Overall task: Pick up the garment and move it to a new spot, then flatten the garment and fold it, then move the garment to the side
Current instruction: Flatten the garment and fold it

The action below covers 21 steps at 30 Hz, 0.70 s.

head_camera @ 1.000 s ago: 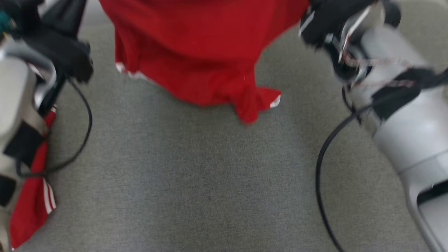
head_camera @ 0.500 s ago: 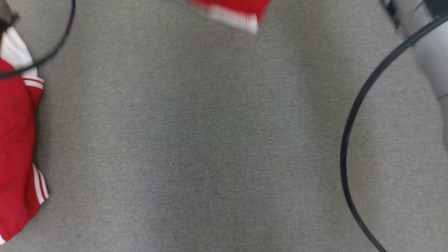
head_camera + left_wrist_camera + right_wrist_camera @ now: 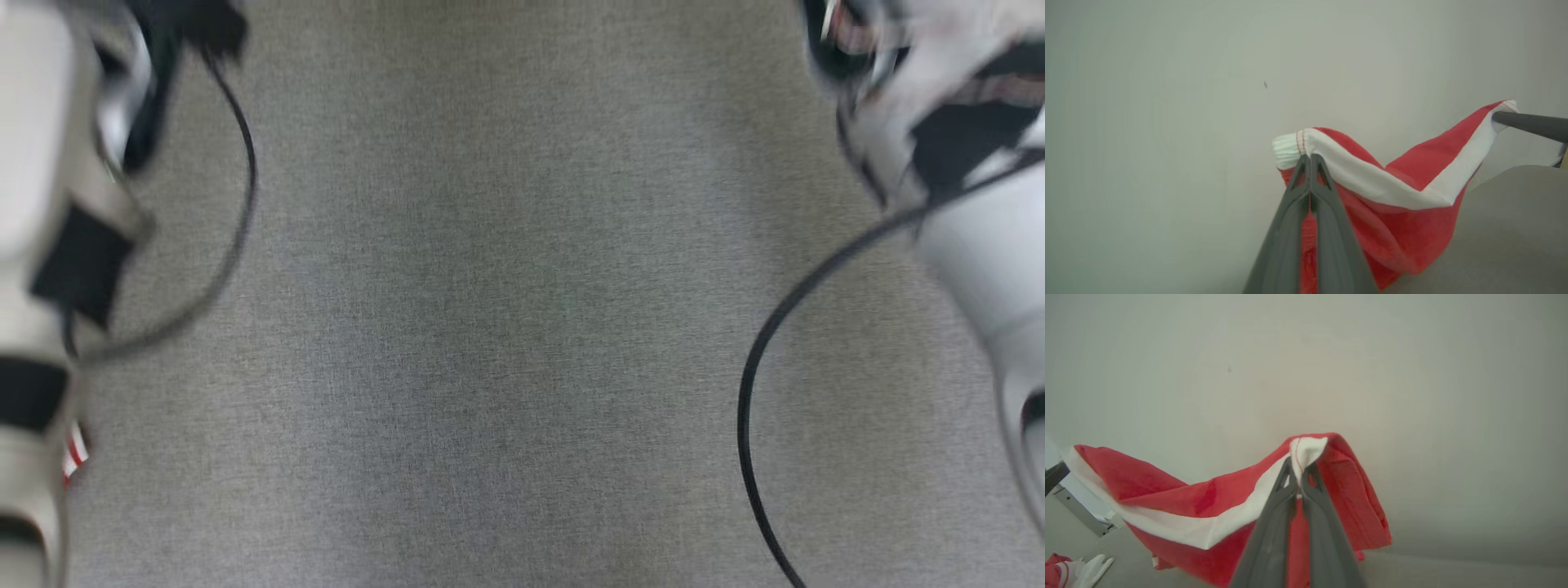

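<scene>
- The gray fabric-covered table (image 3: 506, 327) takes up the middle of the head view, smeared by motion.
- The garment (image 3: 1412, 175), red with a broad white band, hangs in the air against a pale wall (image 3: 1167, 102). In the left wrist view it runs from the centre of the frame to the upper right and sags between those 2 points. Whether its lowest fold touches the table at the lower right cannot be told.
- It looks soft, light and limp. It will likely drape and fold on itself wherever it is unsupported. The white band is the firmest edge, so its 2 ends look like the sensible places to hold for spreading it flat.
- The left forearm (image 3: 41, 204) fills the left edge of the head view and the right forearm (image 3: 980, 229) the upper right, both blurred.
- The left gripper (image 3: 1309, 157) has its fingers pinched shut on the gathered end of the white band.
- The right gripper (image 3: 1299, 465) has its fingers closed on the other end of the band, at the centre of its own view.
- A black cable (image 3: 759, 367) loops down the right side of the head view.
- A sliver of red-and-white cloth (image 3: 75, 449) peeks out at the lower left edge.
- 1 second ago the head view had the garment hanging at top centre. Half a second ago only its hem was at the top edge. Now that area is plain table, though the whole view has shifted, so the camera moved too.
</scene>
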{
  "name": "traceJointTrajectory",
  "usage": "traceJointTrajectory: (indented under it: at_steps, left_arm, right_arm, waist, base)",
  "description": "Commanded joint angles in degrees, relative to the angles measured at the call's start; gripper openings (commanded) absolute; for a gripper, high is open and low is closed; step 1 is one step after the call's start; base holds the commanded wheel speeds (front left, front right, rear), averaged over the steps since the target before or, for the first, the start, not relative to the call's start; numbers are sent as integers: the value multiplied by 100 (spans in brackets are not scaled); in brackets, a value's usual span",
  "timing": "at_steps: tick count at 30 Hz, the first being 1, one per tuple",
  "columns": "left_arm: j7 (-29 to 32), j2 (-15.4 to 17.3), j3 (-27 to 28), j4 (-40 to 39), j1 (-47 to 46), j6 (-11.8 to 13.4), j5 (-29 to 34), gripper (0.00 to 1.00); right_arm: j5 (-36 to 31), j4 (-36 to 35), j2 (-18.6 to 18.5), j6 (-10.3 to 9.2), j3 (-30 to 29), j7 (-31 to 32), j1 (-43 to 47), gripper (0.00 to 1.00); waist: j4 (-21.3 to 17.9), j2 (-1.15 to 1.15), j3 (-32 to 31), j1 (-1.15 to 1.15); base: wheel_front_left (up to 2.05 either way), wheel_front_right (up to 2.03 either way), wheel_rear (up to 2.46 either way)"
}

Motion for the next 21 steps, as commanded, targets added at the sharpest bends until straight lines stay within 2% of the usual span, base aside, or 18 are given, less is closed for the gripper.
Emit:
traceJointTrajectory:
  at_steps: [1,6,12,17,21]
  left_arm:
    - [-45,46,37,-76,141,9,-28,0]
    - [-45,124,449,-873,1816,210,-83,0]
    - [-46,-11,919,-1715,3667,454,-54,0]
    - [-46,-263,1150,-2107,4899,505,3,0]
    - [-46,-483,1244,-2115,5641,422,45,0]
  right_arm:
    - [67,-65,-42,3,17,-35,118,0]
    - [241,-709,-380,3,58,-44,1453,0]
    - [84,-1450,-670,3,-278,-48,3085,0]
    - [-106,-1922,-776,2,-450,-49,4322,0]
    - [-222,-2121,-801,2,-717,-49,5125,0]
  waist:
    - [-74,-2,-175,-1]
    - [-186,-2,-592,-1]
    - [-257,-2,-1112,-1]
    - [-257,-2,-1497,-1]
    - [-207,-2,-1749,-1]
  base:
    - [0,0,0]
    - [0,0,0]
    - [0,0,0]
    - [0,0,0]
    - [0,0,0]
